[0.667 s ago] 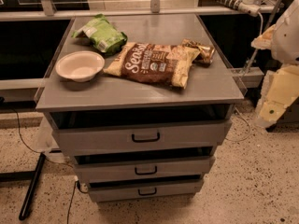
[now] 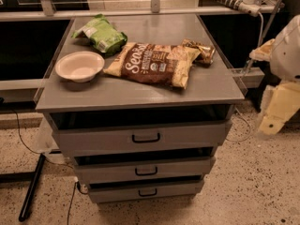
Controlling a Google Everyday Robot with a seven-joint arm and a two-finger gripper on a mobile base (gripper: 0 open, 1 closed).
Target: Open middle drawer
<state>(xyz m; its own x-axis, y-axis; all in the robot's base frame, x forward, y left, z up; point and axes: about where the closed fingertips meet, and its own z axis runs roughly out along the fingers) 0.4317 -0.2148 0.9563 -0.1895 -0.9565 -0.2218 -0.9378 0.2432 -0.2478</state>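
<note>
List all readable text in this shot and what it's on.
"Seas..." in large white script on the brown chip bag; later letters and small print too blurred to read.
Label on the green bag: unreadable.
Print on the small brown packet: unreadable.
No text seen on the bowl, the middle drawer, or the gripper off to the cabinet's right.

Dim, warm-lit room. A speckled stone floor (image 2: 262, 182) spreads below a grey worktop (image 2: 140, 95). Behind it, a pale ledge (image 2: 28, 16) runs above dark recesses. A black pole (image 2: 33, 186) lies on the floor at left. The gripper (image 2: 274, 114) hangs at the right edge, beside the worktop.
</note>
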